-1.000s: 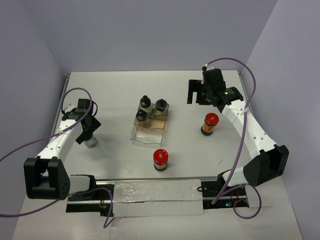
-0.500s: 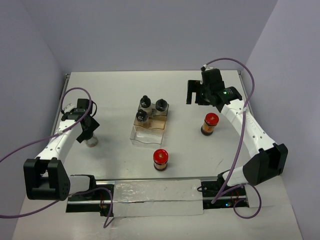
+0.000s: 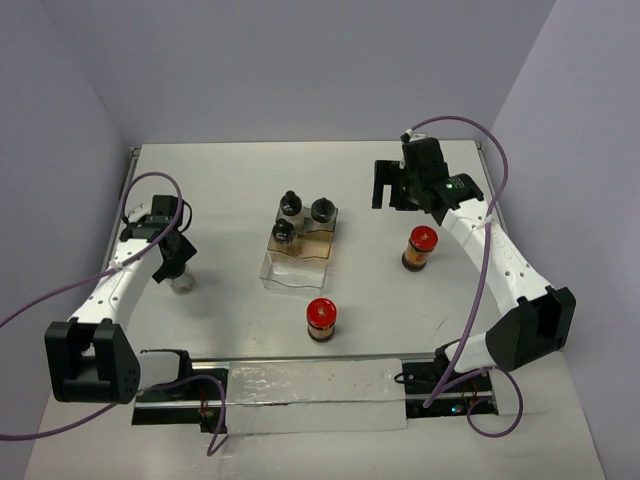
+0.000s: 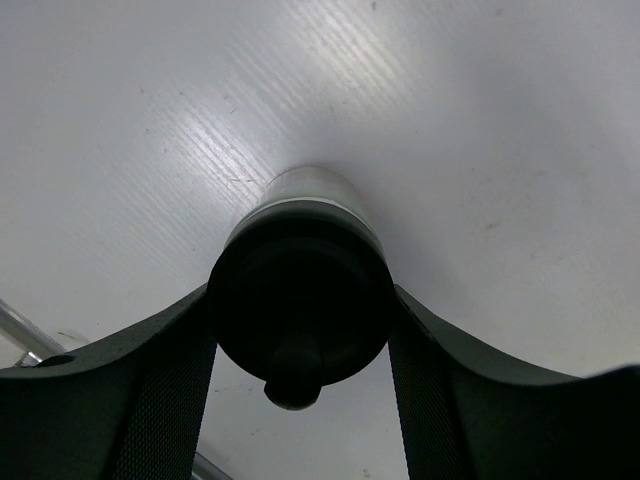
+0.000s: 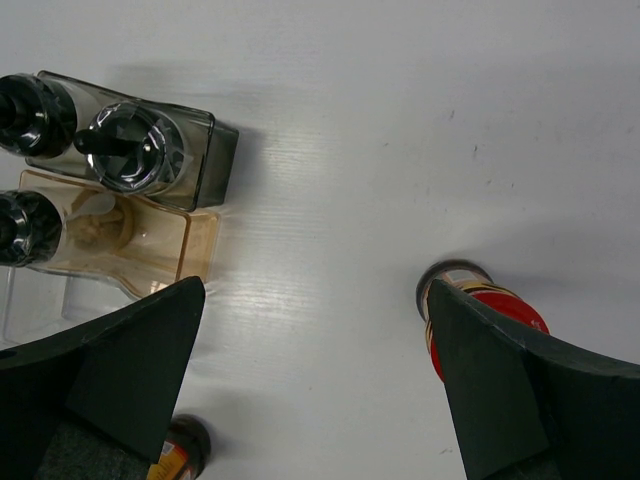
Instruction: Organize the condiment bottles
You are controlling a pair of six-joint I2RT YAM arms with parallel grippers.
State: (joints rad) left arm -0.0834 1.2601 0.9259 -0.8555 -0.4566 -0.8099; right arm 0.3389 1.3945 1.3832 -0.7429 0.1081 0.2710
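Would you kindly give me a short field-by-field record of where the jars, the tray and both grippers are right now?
tray: clear plastic tray at the centre of the table
in tray: three black-capped jars, upright
fourth black-capped jar: left of the tray, held at its cap
red-capped jars: two, upright on the table outside the tray, one right of it, one in front
left gripper: shut on the fourth black-capped jar
right gripper: open, empty, above the table
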